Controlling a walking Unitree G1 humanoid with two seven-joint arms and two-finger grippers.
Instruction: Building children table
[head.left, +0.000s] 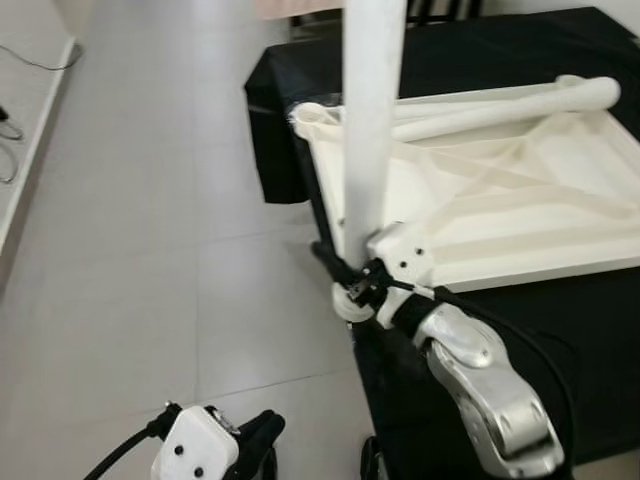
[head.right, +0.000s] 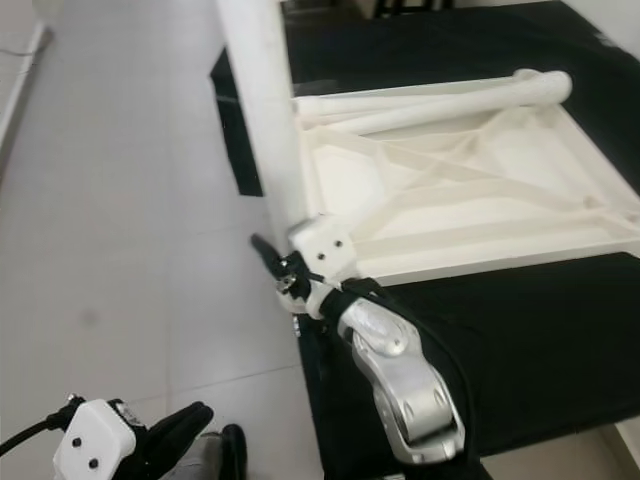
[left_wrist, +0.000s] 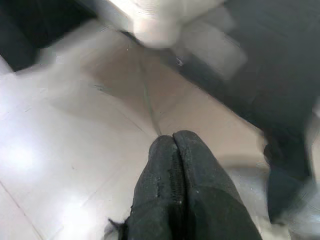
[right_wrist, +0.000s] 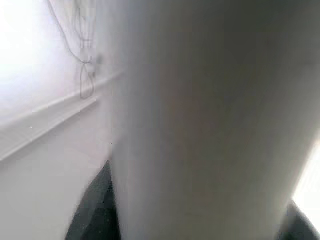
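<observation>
We see the white children's tabletop (head.left: 520, 200) lying underside up on a black-draped surface (head.left: 560, 330), its ribbed frame facing us, close to that surface's left edge. One white table leg (head.left: 372, 120) stands upright at the tabletop's near-left corner. A second white leg (head.left: 500, 108) lies flat along the tabletop's far edge. The right gripper (head.left: 345, 275) sits at the base of the upright leg, its black fingers (head.right: 265, 252) on either side of it and clamped on it; in the right wrist view the leg (right_wrist: 210, 120) stands between two dark fingers (right_wrist: 97, 210). The left gripper (left_wrist: 174, 150) hangs low over the pale tiled floor (head.left: 130, 250), well apart from the tabletop, fingers pressed together, holding nothing.
</observation>
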